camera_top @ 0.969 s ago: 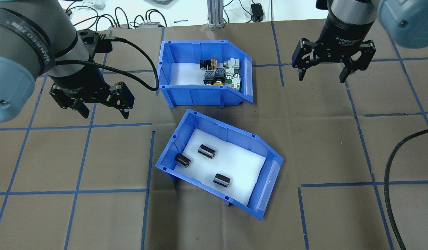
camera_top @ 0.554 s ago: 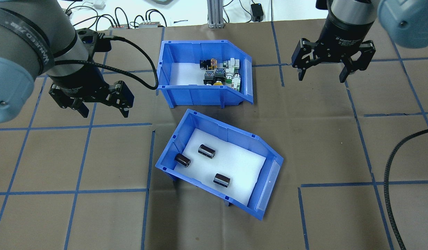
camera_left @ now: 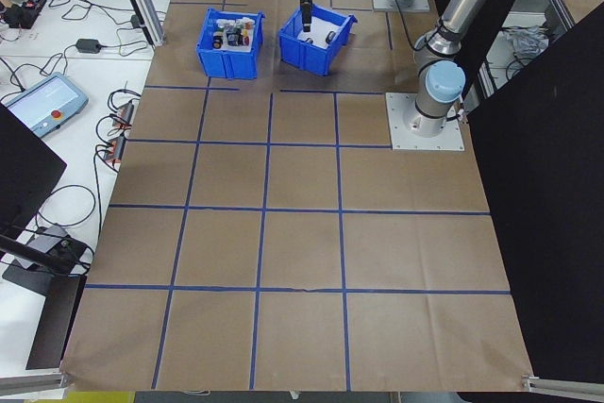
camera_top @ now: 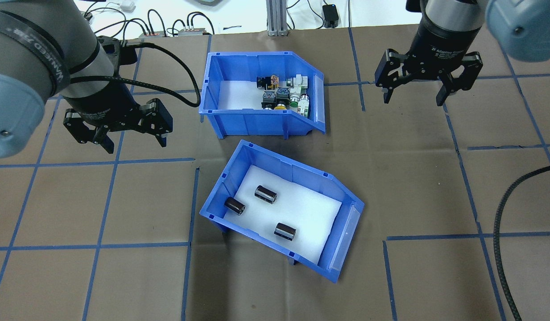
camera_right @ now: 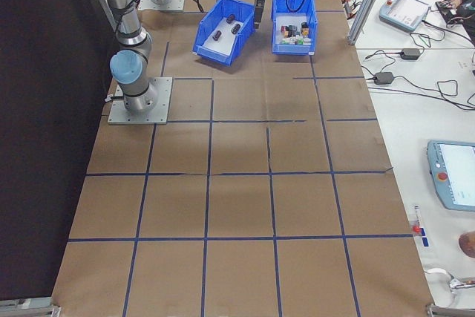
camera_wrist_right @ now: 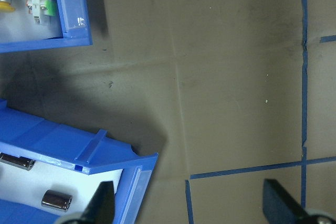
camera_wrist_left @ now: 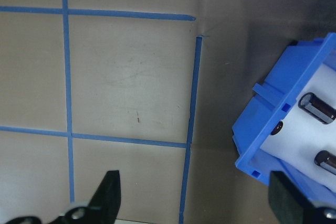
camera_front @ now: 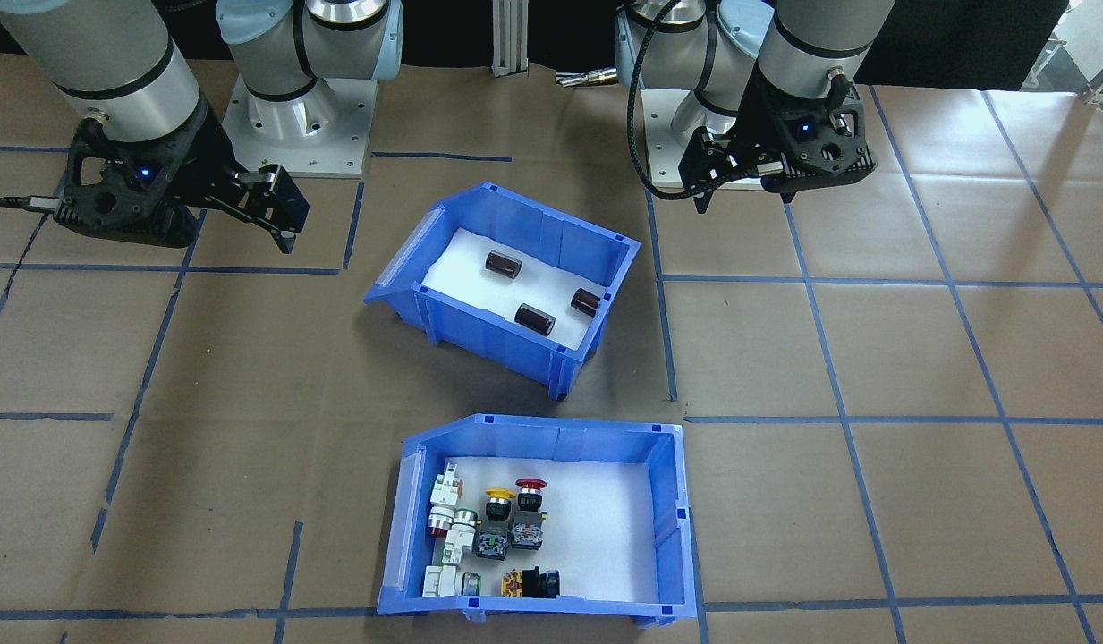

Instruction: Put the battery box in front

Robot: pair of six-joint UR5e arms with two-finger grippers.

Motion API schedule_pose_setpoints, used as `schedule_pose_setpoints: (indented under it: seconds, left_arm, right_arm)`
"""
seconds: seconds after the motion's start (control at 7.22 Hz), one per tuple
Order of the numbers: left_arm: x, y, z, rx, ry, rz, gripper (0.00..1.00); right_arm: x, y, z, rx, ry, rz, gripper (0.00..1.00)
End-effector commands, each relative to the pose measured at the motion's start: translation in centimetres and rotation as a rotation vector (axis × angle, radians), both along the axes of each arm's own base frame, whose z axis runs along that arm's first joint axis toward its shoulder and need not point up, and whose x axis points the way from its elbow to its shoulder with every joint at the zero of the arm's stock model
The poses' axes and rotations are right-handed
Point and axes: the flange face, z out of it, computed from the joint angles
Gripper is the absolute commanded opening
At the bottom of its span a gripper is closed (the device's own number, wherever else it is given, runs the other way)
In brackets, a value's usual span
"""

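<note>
In the overhead view the battery box (camera_top: 281, 209) is sitting turned at an angle in the centre of the frame, resting on the brown paper-covered table (camera_top: 435, 187) that is crossed by blue tape lines. Three dark batteries (camera_top: 265, 194) are lying apart from one another on its white foam floor. Just above it in the frame, a second blue bin (camera_top: 261, 96) is holding a cluster of colourful push-button switches (camera_top: 283, 96) against its right side; the two bins are lying close but not touching. The left gripper (camera_top: 130, 139) is hovering over bare table at the left of the frame, well apart from both bins, with its jaws spread wide and nothing between them. The right gripper (camera_top: 413, 99) is hanging at the upper right, also clear of the bins, its jaws likewise released and empty. In the front-facing view the battery box (camera_front: 506, 291) is lying above the switch bin, toward the robot bases.
</note>
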Motion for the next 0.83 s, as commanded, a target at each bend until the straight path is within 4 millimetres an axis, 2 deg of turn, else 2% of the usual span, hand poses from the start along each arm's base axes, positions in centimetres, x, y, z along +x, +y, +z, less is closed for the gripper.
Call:
schedule_pose_setpoints:
  seconds: [0.0,0.14,0.28,0.42,0.69]
  left_arm:
    - [-0.3,1.3,-2.0,0.027,-0.021,0.233,1.0]
    - [-0.5,2.5,-3.4,0.049,-0.023,0.298,1.0]
    - [-0.6,3.8,-3.1,0.034,-0.029,0.426,1.0]
    - [-1.0,5.2,-2.8,0.019,-0.042,0.579,1.0]
    - [-3.8,9.0,-4.2,0.018,-0.075,0.787,1.0]
  right_arm:
    - [0.0,-0.2,0.5,-0.009,0.001,0.002,1.0]
    - [0.1,-0.4,0.3,-0.008,0.0,0.008,1.0]
    - [0.2,-0.8,0.3,-0.023,-0.013,0.065,1.0]
    - [0.6,-1.3,0.1,-0.044,-0.019,0.167,1.0]
    - [1.4,-2.4,0.1,-0.086,-0.028,0.467,1.0]
